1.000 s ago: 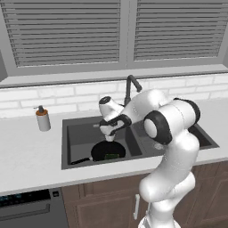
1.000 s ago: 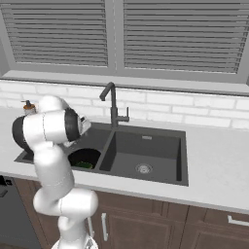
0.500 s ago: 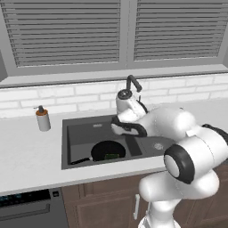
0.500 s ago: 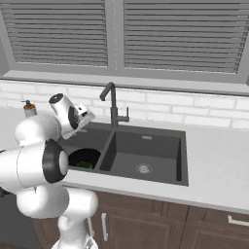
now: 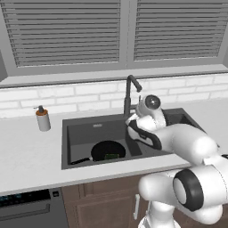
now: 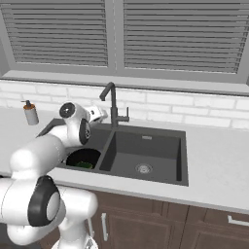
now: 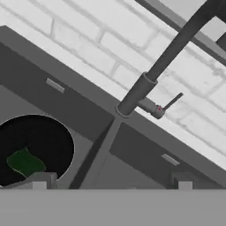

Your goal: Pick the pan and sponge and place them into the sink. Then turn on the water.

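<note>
- Gripper (image 6: 98,115) sits just left of the faucet (image 6: 113,103) near its base, empty; the fingertips (image 7: 39,180) stand well apart in the hand view, so the jaws are wide open with nothing between them.
- A second ago the hand hung low over the left basin above the pan; it has since risen and swung toward the faucet, and the forearm now stretches across the sink (image 5: 80,161).
- Pan (image 5: 107,150) lies flat in the left basin, handle pointing to the front-left corner, where it was a second ago.
- Sponge (image 7: 24,162) rests inside the pan as a small green patch, also unmoved.
- Judging by this, both placements are done and the water step has begun.
- Faucet lever (image 7: 168,104) juts from the faucet's base, untouched; no stream falls from the spout.
- Soap bottle (image 5: 42,119) stands on the counter, well left of the sink, as before.
</note>
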